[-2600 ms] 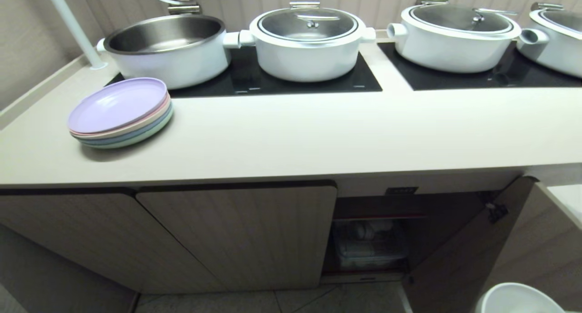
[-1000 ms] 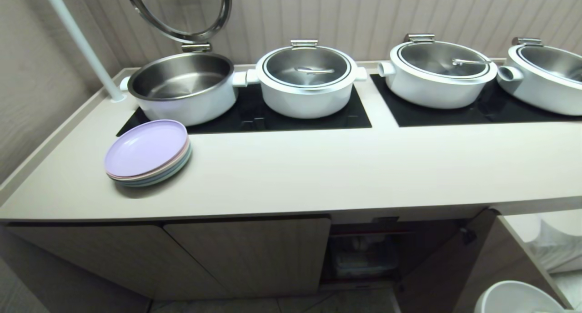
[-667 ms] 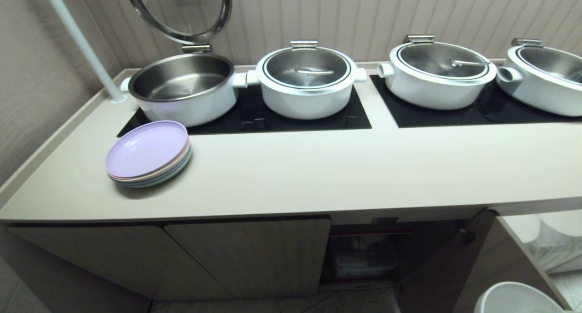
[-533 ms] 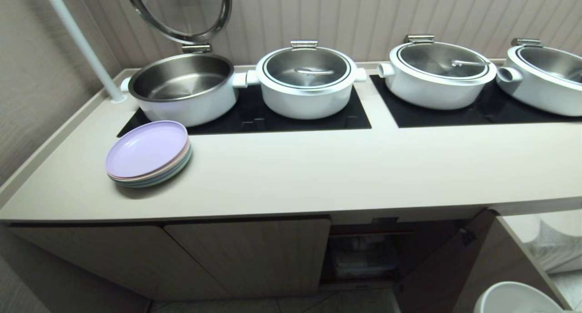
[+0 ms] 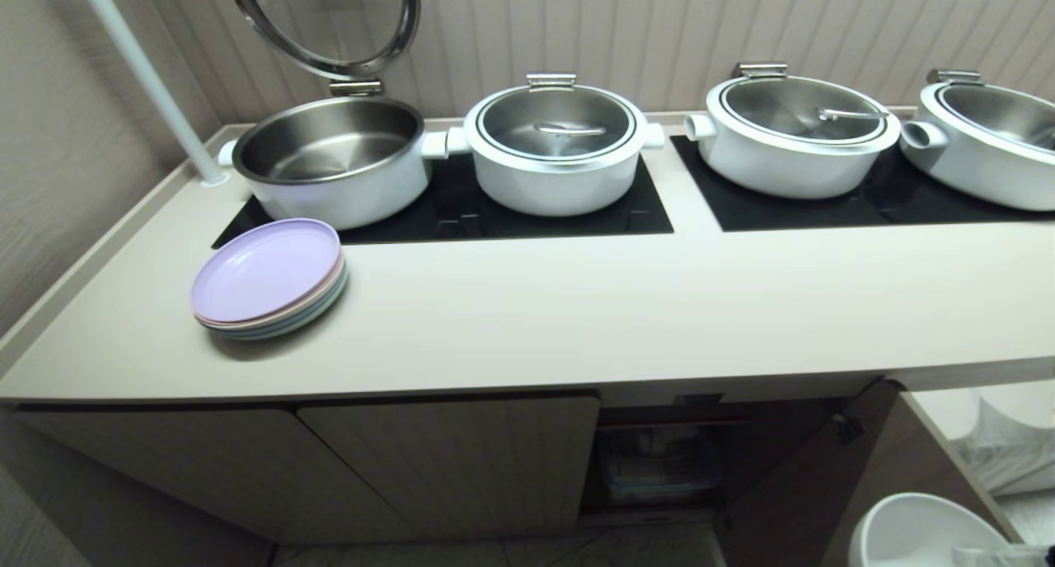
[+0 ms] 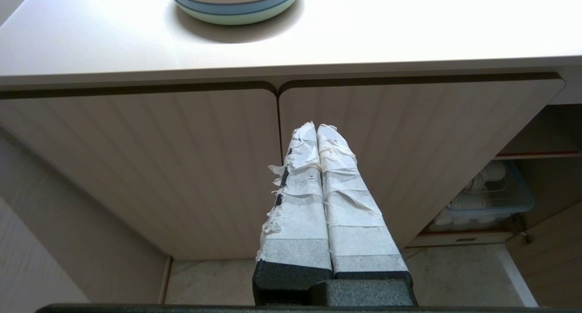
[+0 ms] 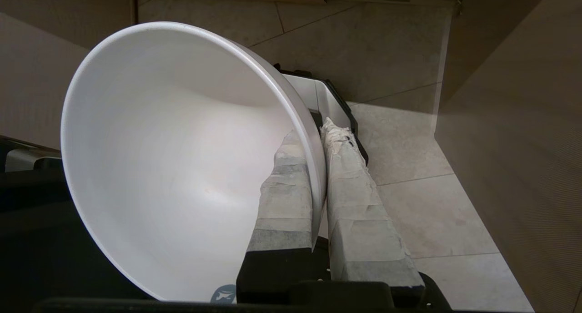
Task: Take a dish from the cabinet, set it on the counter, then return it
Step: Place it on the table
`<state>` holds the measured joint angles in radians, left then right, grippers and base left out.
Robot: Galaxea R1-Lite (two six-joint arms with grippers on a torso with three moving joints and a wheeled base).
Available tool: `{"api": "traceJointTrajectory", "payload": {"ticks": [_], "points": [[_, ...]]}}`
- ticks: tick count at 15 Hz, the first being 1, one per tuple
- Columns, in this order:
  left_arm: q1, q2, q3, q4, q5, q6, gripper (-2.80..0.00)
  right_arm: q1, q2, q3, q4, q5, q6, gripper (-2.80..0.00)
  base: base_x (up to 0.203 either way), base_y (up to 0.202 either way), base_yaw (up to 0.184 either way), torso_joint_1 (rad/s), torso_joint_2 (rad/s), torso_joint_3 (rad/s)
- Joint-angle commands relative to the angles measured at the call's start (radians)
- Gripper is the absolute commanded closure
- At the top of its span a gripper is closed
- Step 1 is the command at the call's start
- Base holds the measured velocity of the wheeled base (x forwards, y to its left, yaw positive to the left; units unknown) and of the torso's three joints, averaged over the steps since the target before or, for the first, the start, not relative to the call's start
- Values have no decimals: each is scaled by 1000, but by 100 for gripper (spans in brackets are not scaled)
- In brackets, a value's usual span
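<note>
1. Far left of the counter (image 5: 577,303): stack of pastel plates (image 5: 268,278), lilac one on top, sits just in front of the open steel pot (image 5: 330,159). Keep the set-down away from it.
2. Left gripper (image 6: 318,131) parked low in front of the closed fluted cabinet doors (image 6: 182,167), taped fingers pressed together, holding nothing. Judged idle for this step.
3. Middle of the counter front strip, ahead of the lidded white pot (image 5: 556,147) and the black glass panels (image 5: 511,208), looks like the best landing spot: flat and well apart from the plates.
4. Cabinet (image 5: 659,460) open at lower centre-right; a clear bin with white crockery sits on the shelf inside. Its door (image 5: 832,484) stands swung out, near the carry path.
5. Right gripper (image 7: 318,135) clamped on the white bowl (image 7: 182,158), one finger inside the rim, one outside. Bowl is tipped on edge, below counter level, over the floor tiles (image 7: 400,176) beside the open door; head view shows only its rim at the lower right corner (image 5: 931,534).
6. Step in hand, as judged: carry the bowl up onto the counter. Lift clear of the counter's front lip before going forward, or the rim could knock it.
7. Thin rim pinch on glazed ceramic may slip. Move slowly, level the bowl so the foot faces down, seat it flat, only then let go.
</note>
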<state>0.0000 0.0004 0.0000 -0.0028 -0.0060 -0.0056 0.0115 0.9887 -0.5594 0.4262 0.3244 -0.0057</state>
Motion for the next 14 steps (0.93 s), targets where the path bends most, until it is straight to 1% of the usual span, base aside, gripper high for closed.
{"api": "traceJointTrajectory", "payload": {"ticks": [1,3,4,8,12,14], "points": [[0,0,0,0,0,-1,0,-1,24,-6,1,2,0,0,0,0,0,0,0,0],[0,0,0,0,0,-1,0,-1,32,-10,-17,2,18,0,0,0,0,0,0,0],[0,0,0,0,0,-1,0,-1,38,-10,-33,2,46,0,0,0,0,0,0,0],[0,0,0,0,0,-1,0,-1,118,-48,-71,1,53,0,0,0,0,0,0,0],[0,0,0,0,0,-1,0,1,239,-142,-71,2,50,0,0,0,0,0,0,0],[0,0,0,0,0,-1,0,0,323,-216,-71,7,49,0,0,0,0,0,0,0]]}}
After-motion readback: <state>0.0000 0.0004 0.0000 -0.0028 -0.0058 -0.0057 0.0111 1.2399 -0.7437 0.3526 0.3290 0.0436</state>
